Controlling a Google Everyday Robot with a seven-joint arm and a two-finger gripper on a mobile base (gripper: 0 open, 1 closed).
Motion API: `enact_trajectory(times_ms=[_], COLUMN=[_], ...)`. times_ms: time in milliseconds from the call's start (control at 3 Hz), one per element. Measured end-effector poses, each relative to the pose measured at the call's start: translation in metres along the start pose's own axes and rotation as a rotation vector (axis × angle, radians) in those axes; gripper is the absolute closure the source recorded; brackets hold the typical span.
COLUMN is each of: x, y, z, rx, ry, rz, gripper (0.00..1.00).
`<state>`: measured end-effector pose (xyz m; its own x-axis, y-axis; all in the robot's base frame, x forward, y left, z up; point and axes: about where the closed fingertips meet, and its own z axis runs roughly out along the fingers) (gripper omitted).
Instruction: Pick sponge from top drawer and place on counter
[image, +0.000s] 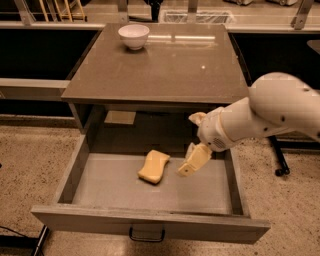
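Note:
The pale yellow sponge (154, 166) lies flat on the grey floor of the open top drawer (115, 190), near its middle. My gripper (192, 145), with tan fingers, hangs over the drawer's right half, just to the right of the sponge and apart from it. One finger (195, 160) points down-left toward the sponge; the other (197, 118) shows higher up by the counter's front edge. The gripper holds nothing. The grey-brown counter (165, 65) spans the top of the cabinet above the drawer.
A white bowl (133, 36) stands on the counter's far left corner. The drawer's dark handle (146, 234) is on its front panel. My white arm (270, 117) reaches in from the right. A chair base (280, 167) stands on the speckled floor at right.

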<state>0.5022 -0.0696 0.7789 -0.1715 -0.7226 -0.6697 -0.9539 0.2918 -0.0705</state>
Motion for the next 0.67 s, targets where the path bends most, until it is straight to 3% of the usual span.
enact_trajectory(times_ms=[667], x=[0.003], y=[-0.04], z=[0.083], rx=[0.115], ry=[-0.143], rz=[0.051], gripper=[0.0])
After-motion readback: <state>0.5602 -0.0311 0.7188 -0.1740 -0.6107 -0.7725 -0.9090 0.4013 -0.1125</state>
